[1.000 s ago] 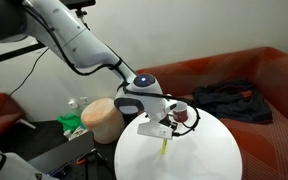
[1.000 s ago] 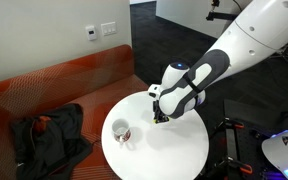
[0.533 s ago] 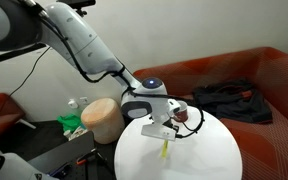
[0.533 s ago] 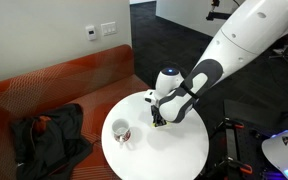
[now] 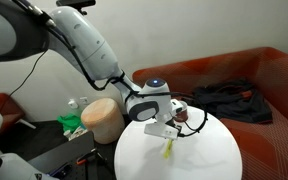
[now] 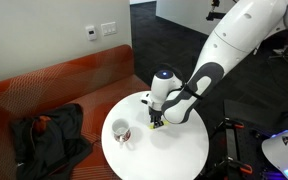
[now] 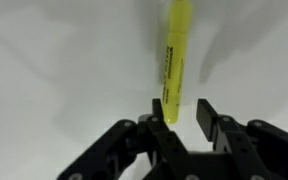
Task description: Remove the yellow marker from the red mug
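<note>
The yellow marker (image 7: 176,50) lies on the round white table (image 7: 54,70), its near end between my fingertips, close against one finger. My gripper (image 7: 181,108) is open, its jaws spread wider than the marker with a gap on one side. In an exterior view the gripper (image 5: 167,133) is low over the table with the marker (image 5: 167,150) on the surface just in front of it. The red mug (image 5: 181,112) stands right behind the gripper. In an exterior view the mug (image 6: 119,131) stands beside the gripper (image 6: 155,124), apart from it.
A tan cylindrical stool (image 5: 102,118) stands beside the table (image 5: 199,155). A red-orange sofa (image 6: 54,90) with dark clothes (image 6: 46,135) on it runs behind. A green object (image 5: 72,124) lies on a low dark surface near the stool.
The arm has swung and the gripper has shifted slightly over the table, staying low. The marker, held in the gripper before, has been lowered onto the table; the mug has not moved.
</note>
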Controlling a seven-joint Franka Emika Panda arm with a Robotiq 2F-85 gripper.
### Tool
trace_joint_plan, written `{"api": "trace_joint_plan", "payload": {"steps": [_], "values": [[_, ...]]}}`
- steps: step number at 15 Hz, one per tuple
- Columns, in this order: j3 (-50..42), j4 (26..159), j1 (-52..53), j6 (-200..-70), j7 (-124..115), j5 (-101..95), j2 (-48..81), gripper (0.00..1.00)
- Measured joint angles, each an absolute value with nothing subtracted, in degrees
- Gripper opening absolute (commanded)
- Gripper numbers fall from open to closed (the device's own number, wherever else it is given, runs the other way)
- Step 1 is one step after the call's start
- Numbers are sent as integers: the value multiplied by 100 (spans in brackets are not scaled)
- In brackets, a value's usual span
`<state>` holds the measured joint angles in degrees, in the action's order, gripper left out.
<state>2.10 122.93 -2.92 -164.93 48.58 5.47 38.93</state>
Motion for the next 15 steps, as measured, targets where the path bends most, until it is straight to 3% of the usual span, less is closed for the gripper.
{"api": "trace_joint_plan", "payload": {"steps": [4,15], "values": [[295,12278,-393,-16493,4431,67,3880,100],[375,13430,-391,-16647,3870,-829,2286,100]]}}
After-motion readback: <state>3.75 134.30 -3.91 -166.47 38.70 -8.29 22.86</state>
